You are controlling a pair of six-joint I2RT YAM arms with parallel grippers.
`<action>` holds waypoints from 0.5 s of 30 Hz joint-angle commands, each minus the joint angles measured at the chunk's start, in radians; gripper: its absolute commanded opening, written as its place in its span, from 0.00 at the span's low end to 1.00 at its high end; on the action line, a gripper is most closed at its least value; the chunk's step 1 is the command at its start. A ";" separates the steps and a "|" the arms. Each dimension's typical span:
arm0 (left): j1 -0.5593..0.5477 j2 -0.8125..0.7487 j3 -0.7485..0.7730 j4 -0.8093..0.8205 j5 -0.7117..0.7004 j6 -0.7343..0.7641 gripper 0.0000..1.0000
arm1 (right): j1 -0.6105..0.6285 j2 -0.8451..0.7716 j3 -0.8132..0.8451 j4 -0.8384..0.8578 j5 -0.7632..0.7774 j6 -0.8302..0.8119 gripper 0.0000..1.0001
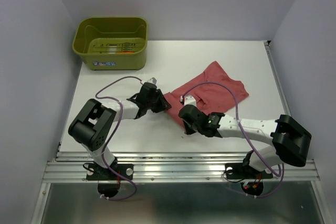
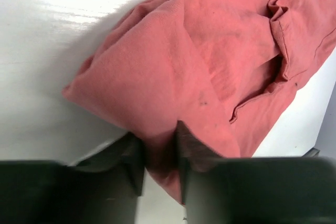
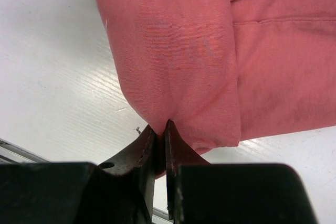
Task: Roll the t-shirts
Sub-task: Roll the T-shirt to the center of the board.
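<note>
The rose-red t-shirt (image 1: 215,85) lies spread at frame centre; left gripper (image 2: 157,148) and right gripper (image 3: 160,129) each pinch its near edge, seemingly starting the roll; next, both should turn it over evenly.

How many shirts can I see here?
1: the rose-red t-shirt on the table, pinched by the left fingers and right fingers. Something orange in the green basket may be another; too small to tell.

The 2 dark jaws are clamped on a fold of the rose-red shirt (image 2: 210,61), with cloth squeezed between them and hanging a little below. Ahead of the jaws the shirt lies bunched and creased, spreading rightward. White worktop (image 2: 47,51) shows to their left and far right.
</note>
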 commanded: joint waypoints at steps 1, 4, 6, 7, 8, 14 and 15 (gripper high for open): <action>-0.002 -0.017 0.033 -0.046 -0.031 0.027 0.28 | -0.002 -0.023 0.006 0.025 0.018 0.003 0.13; 0.000 -0.017 0.047 -0.077 -0.025 0.030 0.03 | -0.002 -0.001 0.040 -0.016 0.032 -0.031 0.40; 0.000 -0.015 0.053 -0.098 -0.016 0.027 0.00 | 0.007 0.005 0.055 -0.039 0.046 -0.049 0.58; 0.000 -0.014 0.061 -0.109 -0.013 0.025 0.00 | 0.007 0.007 0.067 -0.044 0.064 -0.055 0.62; 0.000 -0.014 0.066 -0.121 -0.011 0.019 0.00 | 0.007 0.008 0.075 -0.058 0.075 -0.064 0.71; 0.000 -0.034 0.107 -0.227 -0.025 0.001 0.00 | 0.081 0.043 0.126 -0.095 0.187 -0.107 0.81; 0.000 -0.037 0.116 -0.247 -0.026 0.001 0.00 | 0.092 0.053 0.129 -0.095 0.213 -0.112 0.81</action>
